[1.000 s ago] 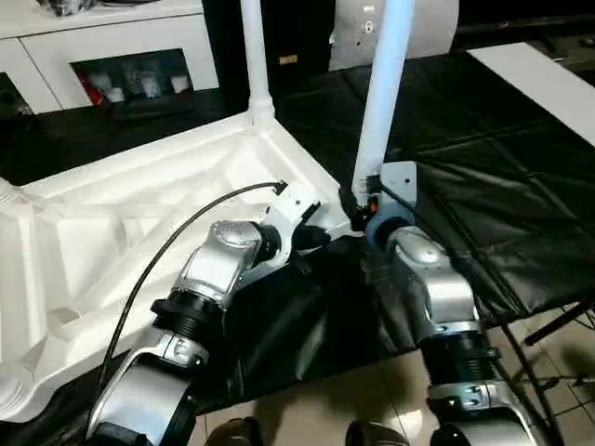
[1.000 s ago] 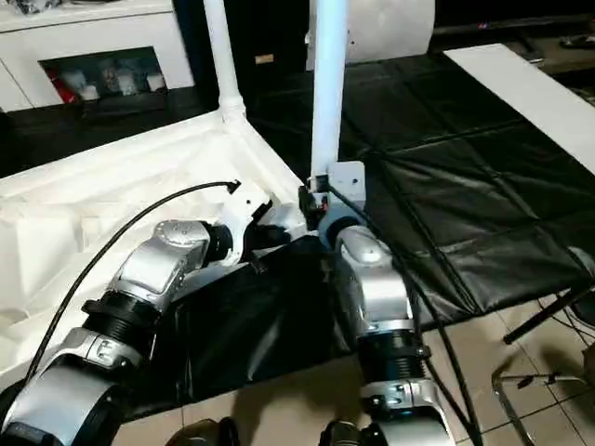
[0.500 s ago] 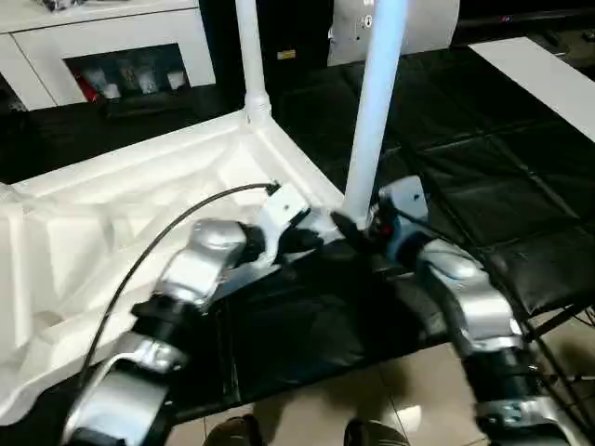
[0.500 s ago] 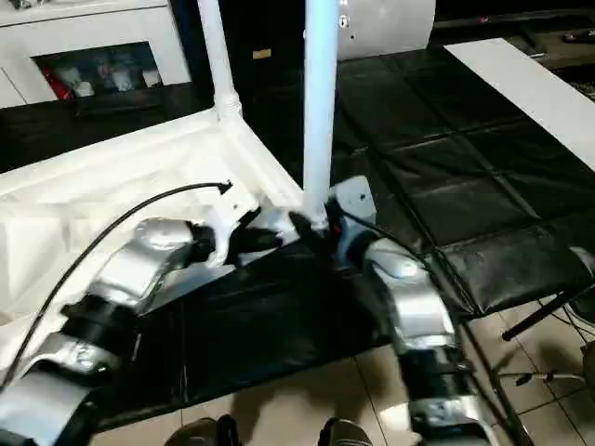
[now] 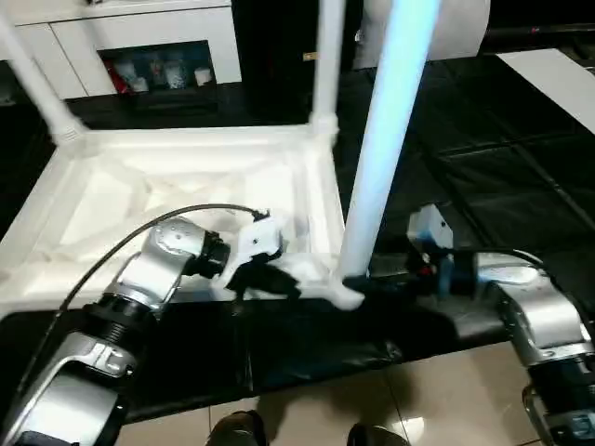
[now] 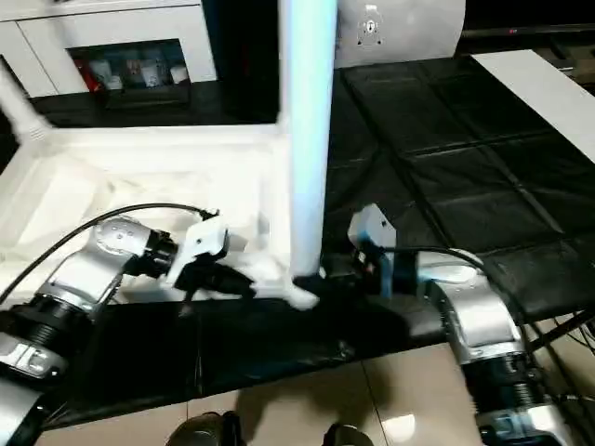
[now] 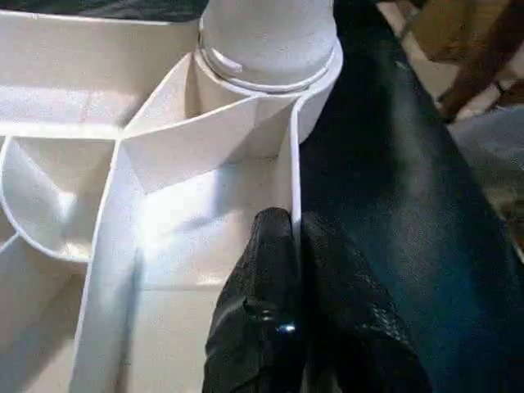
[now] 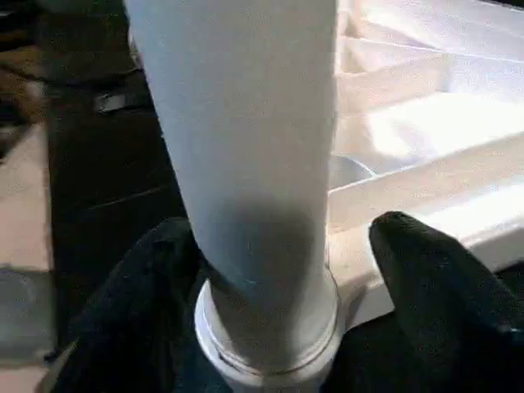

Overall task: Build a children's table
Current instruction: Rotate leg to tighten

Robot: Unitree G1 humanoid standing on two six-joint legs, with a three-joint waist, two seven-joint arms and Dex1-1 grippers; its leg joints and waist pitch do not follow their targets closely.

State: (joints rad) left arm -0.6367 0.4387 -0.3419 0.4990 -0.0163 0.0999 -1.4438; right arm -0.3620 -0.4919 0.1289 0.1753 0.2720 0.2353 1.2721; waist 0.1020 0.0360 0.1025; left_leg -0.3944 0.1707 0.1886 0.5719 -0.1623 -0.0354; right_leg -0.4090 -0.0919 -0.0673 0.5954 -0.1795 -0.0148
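Note:
The children's table lies upside down: its white tabletop (image 5: 167,186) shows a ribbed underside. Three white legs stand in corner sockets: the near right leg (image 5: 386,139), the far right leg (image 5: 327,56) and the far left leg (image 5: 33,79). My left gripper (image 5: 277,279) is shut on the tabletop's near rim (image 7: 293,172), just beside the near right socket (image 7: 270,57). My right gripper (image 5: 364,283) reaches in from the right. Its black fingers (image 8: 442,286) straddle the base of the near right leg (image 8: 246,164), open, with one finger standing apart from the tube.
A black cover lies over the work table under and to the right of the tabletop. White cabinets with a dark opening (image 5: 153,70) stand at the back. A white board (image 5: 558,74) lies at the far right. Tiled floor (image 5: 446,409) runs along the near edge.
The tabletop has been turned, so it now looks squarer. My right forearm now reaches the leg's base from the right side. The left gripper stays pinched on the rim.

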